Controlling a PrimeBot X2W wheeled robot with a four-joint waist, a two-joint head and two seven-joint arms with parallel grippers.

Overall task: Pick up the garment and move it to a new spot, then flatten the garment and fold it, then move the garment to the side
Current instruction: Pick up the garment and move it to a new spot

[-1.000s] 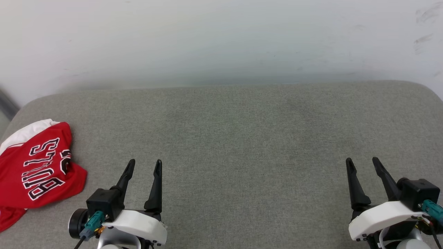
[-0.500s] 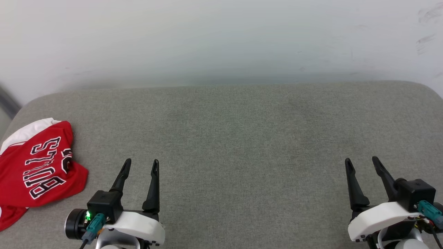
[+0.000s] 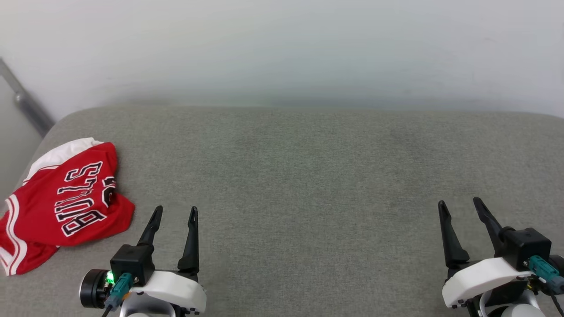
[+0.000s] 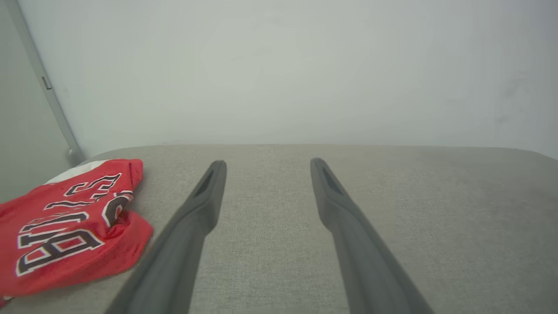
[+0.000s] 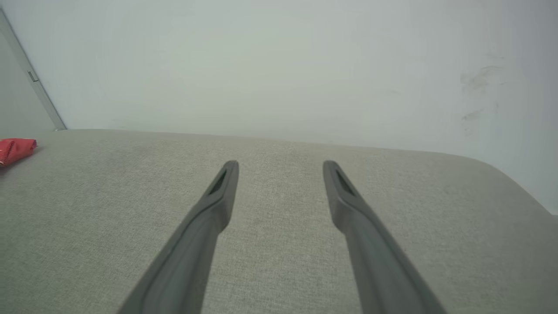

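Nearest us, the left hand (image 3: 176, 208) hovers low over the grey cushion (image 3: 308, 176), its two dark fingers spread wide with nothing between them. Far off to its right, the right hand (image 3: 460, 202) stands just as wide and just as empty.

Compared with a second ago, the whole head picture has slid: the scuffed patch of wall has dropped out on the right and a slanted metal bar (image 3: 26, 105) has come further in on the left. We read that as the camera turning left with the body, not as the cloth moving. The left hand now shows closer to the jersey than it did. For the task this looks like the opening of the first step, squaring up to the garment before any reach; nothing is picked up yet, and flattening, folding and setting aside all lie ahead.

The red Bulls jersey (image 3: 72, 198) lies crumpled just left of the left hand and slightly beyond its fingertips, not touching it, near the cushion's left edge. Its black lettering faces up and runs sideways, a white panel shows along its far side, and striped trim shows at its near corner.

We see no container here; the cushion alone carries the jersey. Beyond the left hand the cushion ends at a plain pale wall (image 3: 282, 44).
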